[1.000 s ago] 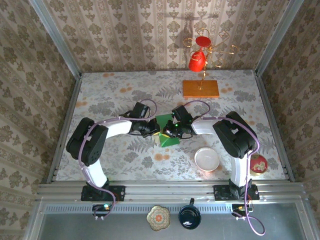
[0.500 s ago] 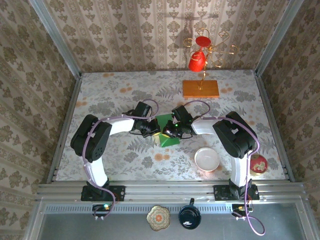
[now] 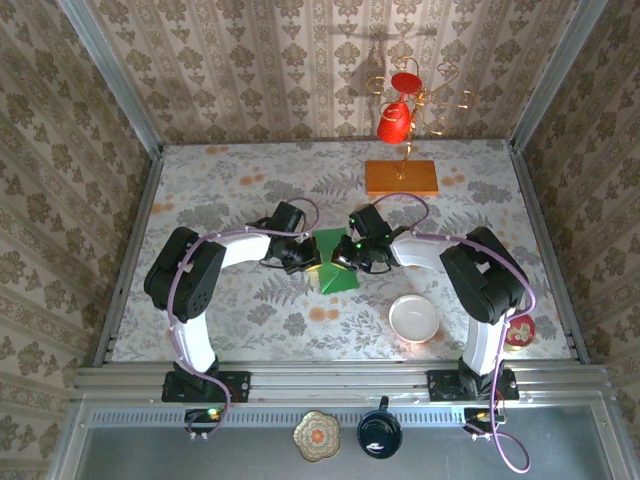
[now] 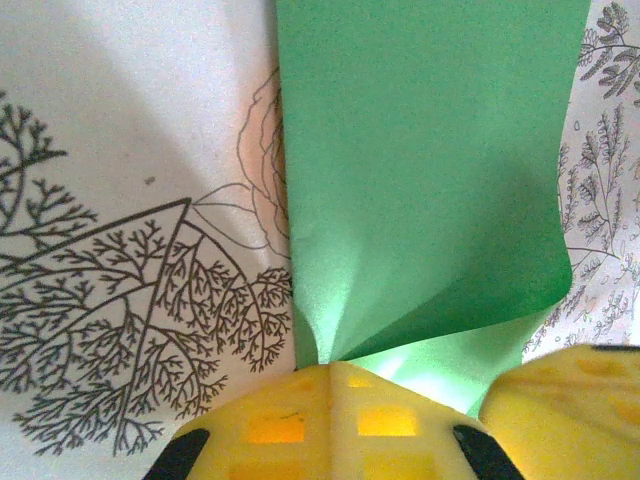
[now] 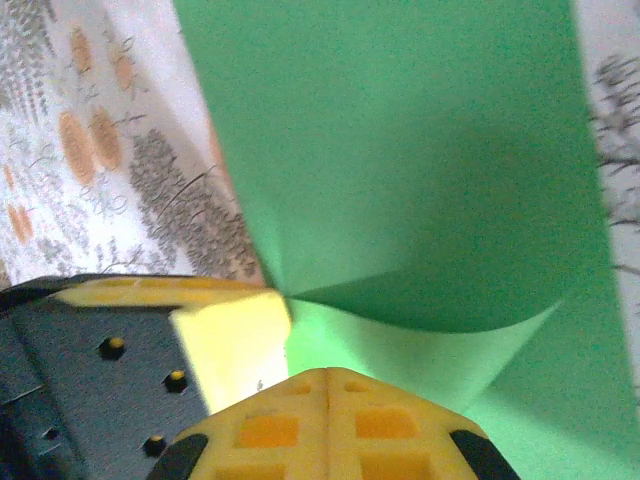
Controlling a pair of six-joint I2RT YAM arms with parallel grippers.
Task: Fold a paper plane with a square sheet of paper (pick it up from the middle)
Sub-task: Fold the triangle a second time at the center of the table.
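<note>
Pinching 1 square sheet of paper [image 3: 338, 280] at the centre of the table [image 3: 200, 200], the left gripper alone clamps it; its middle shows between the 2 grippers from above.

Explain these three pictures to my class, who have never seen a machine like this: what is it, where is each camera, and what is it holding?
This is a robot with two arms bolted to the near edge of a patterned table. Each arm ends in a two-finger gripper. The wide picture is taken from above and behind the arms. The other two come from small cameras on the wrists, looking past the yellow fingers. In the wide view the left gripper and the right gripper meet mid-table. Both are pinched shut, but only the left one holds the sheet of green paper, which curves between them. Also on the table are a white bowl and an orange wooden slab, with a red cup hanging above it.
</note>
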